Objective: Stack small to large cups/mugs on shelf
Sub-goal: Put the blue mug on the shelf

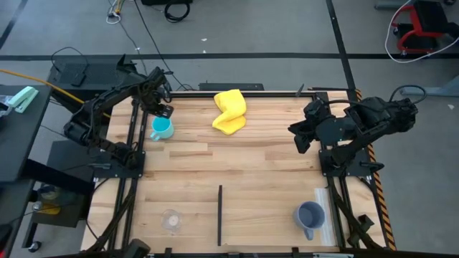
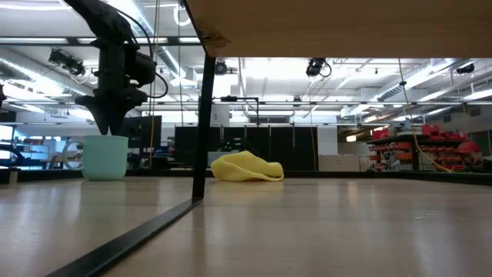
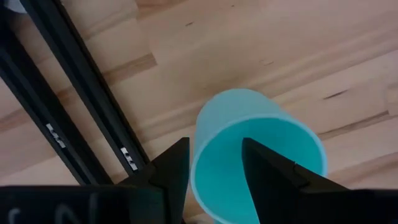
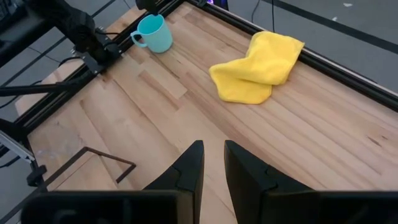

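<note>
The bright-blue mug point(image 1: 163, 129) stands upright on its base near the table's far left corner and also shows in the low view point(image 2: 104, 157) and the right wrist view point(image 4: 154, 32). My left gripper point(image 1: 163, 112) hangs open over it. One finger point(image 3: 173, 169) stands outside the mug's wall and the other point(image 3: 267, 168) stands inside its mouth, both clear of the wall. The clear glass cup point(image 1: 171, 221) stands near the near left edge. The grey-blue mug point(image 1: 310, 216) stands near the near right edge. My right gripper point(image 4: 213, 146) hovers at the right side, open by a narrow gap.
A crumpled yellow cloth point(image 1: 229, 111) lies by the far edge at the middle. A thin black bar point(image 1: 219, 215) runs across the near half between the glass cup and the grey-blue mug. In the low view a wooden board point(image 2: 346, 27) spans overhead on a dark post point(image 2: 201, 115).
</note>
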Robot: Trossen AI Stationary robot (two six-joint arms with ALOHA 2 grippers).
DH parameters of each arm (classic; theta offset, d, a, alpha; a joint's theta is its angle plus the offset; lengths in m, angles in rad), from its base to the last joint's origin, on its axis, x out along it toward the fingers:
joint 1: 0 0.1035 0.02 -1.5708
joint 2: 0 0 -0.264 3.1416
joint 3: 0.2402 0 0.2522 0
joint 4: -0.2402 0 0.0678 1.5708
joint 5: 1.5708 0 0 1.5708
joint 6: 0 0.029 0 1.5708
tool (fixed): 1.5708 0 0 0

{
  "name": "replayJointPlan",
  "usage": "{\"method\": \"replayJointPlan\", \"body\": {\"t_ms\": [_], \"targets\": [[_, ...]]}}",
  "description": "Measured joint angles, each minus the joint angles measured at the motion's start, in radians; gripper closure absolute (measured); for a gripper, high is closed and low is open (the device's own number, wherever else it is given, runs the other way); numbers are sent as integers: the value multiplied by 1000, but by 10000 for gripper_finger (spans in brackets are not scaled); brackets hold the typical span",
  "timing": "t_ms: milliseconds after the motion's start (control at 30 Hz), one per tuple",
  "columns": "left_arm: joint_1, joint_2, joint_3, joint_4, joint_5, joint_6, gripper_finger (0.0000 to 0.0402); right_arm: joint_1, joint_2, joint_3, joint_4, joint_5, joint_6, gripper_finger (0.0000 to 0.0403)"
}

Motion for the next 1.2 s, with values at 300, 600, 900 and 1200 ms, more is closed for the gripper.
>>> {"method": "replayJointPlan", "body": {"t_ms": [300, 600, 900, 1200], "targets": [[0, 0, 0, 11, -18, -28, 252, 0, 0, 0, 0, 0, 5, 331], [-18, 46, -1, 4, -64, -77, 266, 0, 18, 0, 0, 0, 7, 331], [-21, 94, -1, -22, -67, -95, 269, 0, 53, 0, 1, -8, 5, 331], [-33, 116, -1, -21, -60, -118, 316, 0, 60, 0, 0, -8, 0, 331]]}}
